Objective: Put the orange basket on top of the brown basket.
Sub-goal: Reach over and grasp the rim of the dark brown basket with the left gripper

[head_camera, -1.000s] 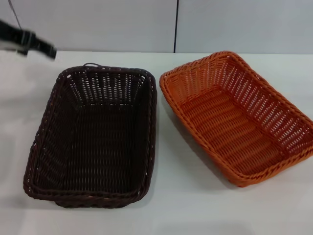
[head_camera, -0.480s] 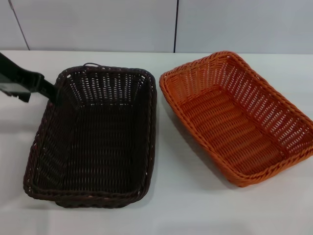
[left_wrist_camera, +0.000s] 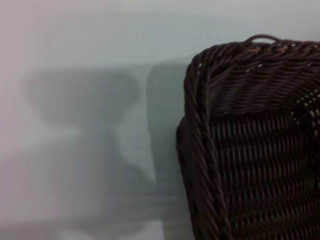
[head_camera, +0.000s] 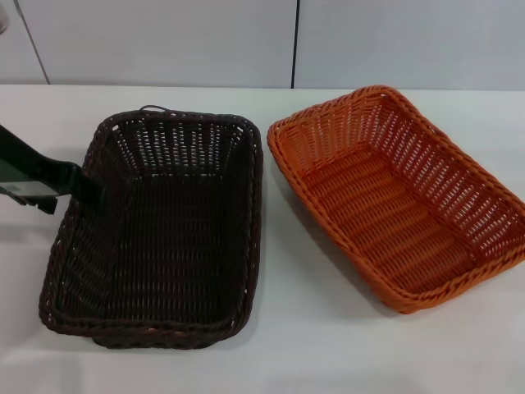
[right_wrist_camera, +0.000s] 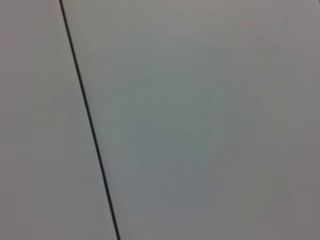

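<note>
the brown basket point(head_camera: 156, 234) is sitting left of centre on the white counter point(head_camera: 287, 353), the orange basket point(head_camera: 399, 194) lying just beside it at right. the left gripper point(head_camera: 82, 187) is hovering at the brown basket's left rim; it is open.

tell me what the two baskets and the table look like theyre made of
Orange basket: woven wicker-style strands, evenly bright and slightly glossy, so probably plastic rattan. Brown basket: same open weave and braided rim, very dark, likely also synthetic, though it could be stained cane. Table: smooth white matte top, maybe laminate.
</note>
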Available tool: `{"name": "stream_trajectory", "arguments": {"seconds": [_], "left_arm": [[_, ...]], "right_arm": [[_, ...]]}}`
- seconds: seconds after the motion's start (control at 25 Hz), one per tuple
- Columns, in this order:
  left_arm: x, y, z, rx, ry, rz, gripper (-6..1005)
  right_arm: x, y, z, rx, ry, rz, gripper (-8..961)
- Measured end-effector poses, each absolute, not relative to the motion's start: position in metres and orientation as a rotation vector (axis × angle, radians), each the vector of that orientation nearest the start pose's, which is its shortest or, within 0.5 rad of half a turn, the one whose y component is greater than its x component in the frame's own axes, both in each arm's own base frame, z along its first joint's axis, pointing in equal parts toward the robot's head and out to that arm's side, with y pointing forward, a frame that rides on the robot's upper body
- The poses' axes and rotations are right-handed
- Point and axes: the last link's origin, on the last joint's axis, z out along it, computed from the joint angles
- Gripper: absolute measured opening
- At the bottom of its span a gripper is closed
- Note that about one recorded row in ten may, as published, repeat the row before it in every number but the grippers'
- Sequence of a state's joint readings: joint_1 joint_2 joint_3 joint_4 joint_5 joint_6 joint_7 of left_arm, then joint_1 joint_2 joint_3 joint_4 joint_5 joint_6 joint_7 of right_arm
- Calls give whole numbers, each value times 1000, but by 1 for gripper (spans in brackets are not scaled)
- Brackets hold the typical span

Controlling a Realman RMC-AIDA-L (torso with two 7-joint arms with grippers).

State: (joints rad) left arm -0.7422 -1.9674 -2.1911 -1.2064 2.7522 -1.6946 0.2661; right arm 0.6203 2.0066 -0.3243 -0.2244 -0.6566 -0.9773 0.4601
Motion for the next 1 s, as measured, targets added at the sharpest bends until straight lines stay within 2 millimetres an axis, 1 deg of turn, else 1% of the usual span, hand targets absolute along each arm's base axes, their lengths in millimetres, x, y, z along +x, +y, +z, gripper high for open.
{"name": "stream_trajectory", "arguments": {"seconds": [0.24, 0.52, 0.8, 1.0], "left_arm": [[-230, 391, 89, -2046, -1607, 340, 764], [-236, 390, 86, -2046, -1596, 370, 759], [-238, 389, 85, -2050, -1589, 372, 535], [-237, 390, 87, -2054, -1574, 368, 342]], "right_arm": [[353, 404, 132, -1100, 654, 825, 535], [352, 404, 130, -1102, 659, 827, 533], [352, 404, 129, -1102, 660, 828, 531], [352, 404, 129, -1101, 661, 827, 529]]}}
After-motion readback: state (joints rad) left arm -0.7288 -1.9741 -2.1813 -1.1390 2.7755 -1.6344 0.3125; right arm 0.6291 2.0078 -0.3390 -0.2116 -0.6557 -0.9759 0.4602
